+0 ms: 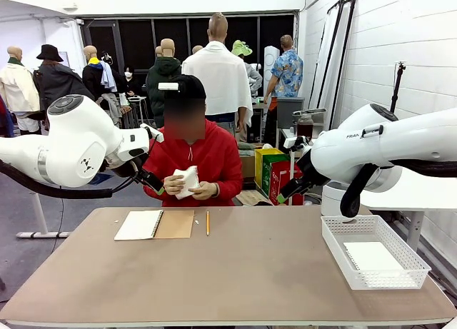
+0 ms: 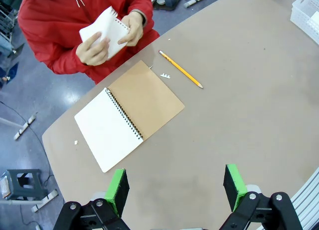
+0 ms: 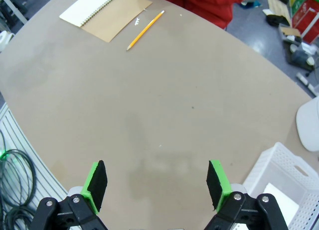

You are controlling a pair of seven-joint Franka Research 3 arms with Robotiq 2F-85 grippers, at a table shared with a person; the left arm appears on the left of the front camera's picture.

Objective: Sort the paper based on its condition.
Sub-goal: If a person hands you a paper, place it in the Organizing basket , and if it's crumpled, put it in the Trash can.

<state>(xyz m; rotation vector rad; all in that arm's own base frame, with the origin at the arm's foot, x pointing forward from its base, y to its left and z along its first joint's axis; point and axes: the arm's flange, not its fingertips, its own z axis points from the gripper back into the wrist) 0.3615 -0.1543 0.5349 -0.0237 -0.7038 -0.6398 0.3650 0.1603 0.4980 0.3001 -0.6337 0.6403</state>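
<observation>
At the left, the left arm is raised above the desk (image 1: 250, 272) edge, and its left claw (image 2: 174, 176) hangs open over bare desktop, green pads spread wide with nothing between them. Just beyond it a spiral notebook (image 2: 128, 121) lies open and flat on the desk, a white page on one side and the brown kraft cover folded out on the other. A few tiny white scraps (image 2: 165, 76) lie just beside the cover's far edge.

Behind the notebook, at the far side of the desk, a person in a red hoodie holds one sheet of the paper (image 1: 188, 180) in both hands (image 1: 206, 191), off the desk and in front of the chest. The sheet is bent between the fingers and shows a torn spiral edge.

Just right of the notebook a yellow pencil (image 1: 208, 223) lies on the desk, apart from the cover.

Farther right, the right arm reaches in above the desk, and its right claw (image 3: 157, 172) is also open, empty, and held over clear desktop. At the desk's right end stands a white plastic basket (image 1: 335, 236), and a second sheet (image 1: 371, 256) of the paper lies flat on its bottom
</observation>
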